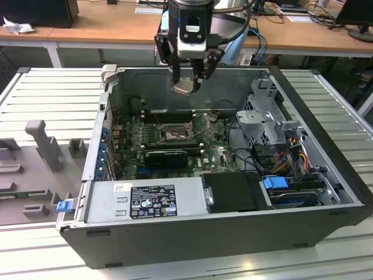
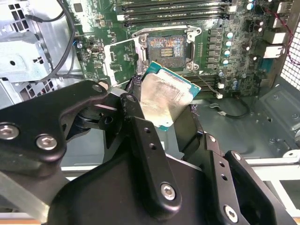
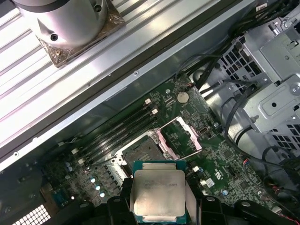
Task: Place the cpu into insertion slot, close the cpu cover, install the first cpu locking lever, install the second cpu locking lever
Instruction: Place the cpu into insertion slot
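Note:
My gripper [image 1: 186, 79] is shut on the cpu [image 1: 183, 87], a small silvery square chip with a green edge. It hangs tilted over the back of the open computer case. In the second wrist view the cpu [image 2: 166, 96] sits between the black fingers [image 2: 140, 136], short of the insertion slot [image 2: 167, 47]. The slot [image 1: 173, 135] lies bare on the green board, well below the chip. The cpu cover [image 2: 123, 58] stands swung open beside the slot. The first wrist view shows the cpu [image 3: 157, 192], the slot [image 3: 139, 152] and the raised cover [image 3: 178, 136].
Long black memory slots [image 1: 166, 115] run behind the socket, and a black card [image 1: 166, 157] lies in front of it. The power supply [image 1: 145, 201], drive cage [image 1: 265, 116] and cables [image 1: 285, 157] fill the exterior view's right and front. The case walls [image 1: 99, 134] ring the board.

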### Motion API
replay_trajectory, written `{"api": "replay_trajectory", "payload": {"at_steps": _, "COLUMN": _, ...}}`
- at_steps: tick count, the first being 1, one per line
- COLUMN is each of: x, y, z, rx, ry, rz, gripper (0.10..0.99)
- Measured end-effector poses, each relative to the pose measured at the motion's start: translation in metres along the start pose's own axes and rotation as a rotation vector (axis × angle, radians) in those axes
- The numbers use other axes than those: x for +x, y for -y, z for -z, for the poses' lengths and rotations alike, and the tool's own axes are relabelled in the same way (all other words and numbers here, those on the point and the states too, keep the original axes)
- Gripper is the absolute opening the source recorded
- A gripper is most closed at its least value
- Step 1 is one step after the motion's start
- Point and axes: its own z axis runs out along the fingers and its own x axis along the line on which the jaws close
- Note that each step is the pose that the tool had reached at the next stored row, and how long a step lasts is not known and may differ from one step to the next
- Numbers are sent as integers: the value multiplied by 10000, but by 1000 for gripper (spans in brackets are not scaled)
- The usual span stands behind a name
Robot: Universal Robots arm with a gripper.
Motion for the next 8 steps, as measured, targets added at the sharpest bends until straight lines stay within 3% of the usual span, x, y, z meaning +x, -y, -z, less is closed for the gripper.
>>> {"api": "replay_trajectory", "payload": {"at_steps": 8, "x": 0, "y": 0, "z": -1, "rx": -15, "ry": 52, "rz": -596, "gripper": 525}}
